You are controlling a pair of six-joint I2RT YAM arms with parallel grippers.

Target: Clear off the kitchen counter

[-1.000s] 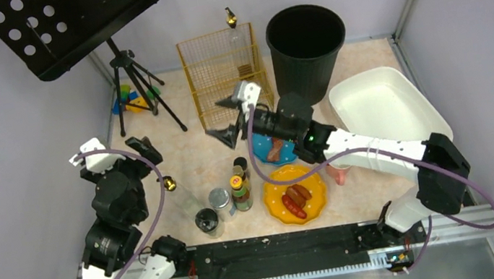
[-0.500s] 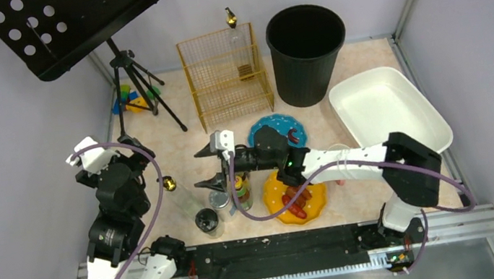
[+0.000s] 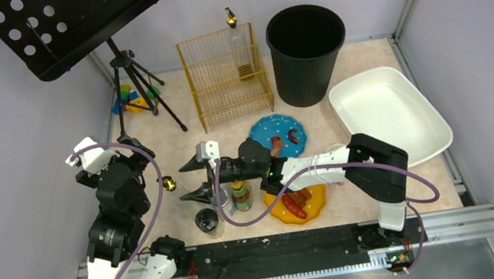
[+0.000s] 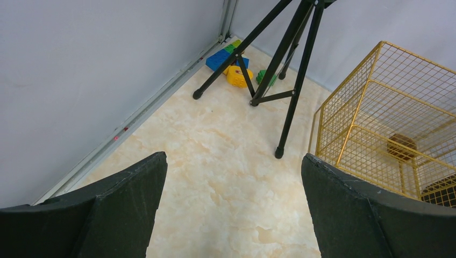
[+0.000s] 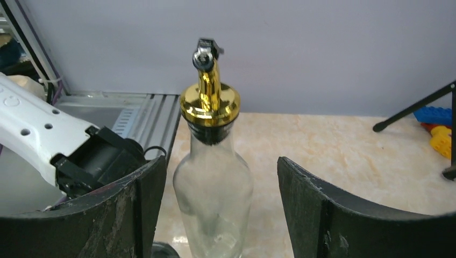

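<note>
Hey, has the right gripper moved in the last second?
Yes. The right gripper has swung away from the yellow wire basket, toward the near left, and its open jaws now point at the glass bottle.

We see the marbled beige counter (image 3: 175,139) carrying a black tripod (image 3: 142,88) at the far left, with toy blocks (image 3: 127,98) by its feet. A yellow wire basket (image 3: 226,91) and a black bin (image 3: 309,80) stand at the back, and a white tub (image 3: 383,117) is on the right. Nearer us sit a blue plate (image 3: 278,124), a yellow plate (image 3: 317,199), a glass bottle (image 5: 213,177) and small jars (image 3: 209,220).
</note>
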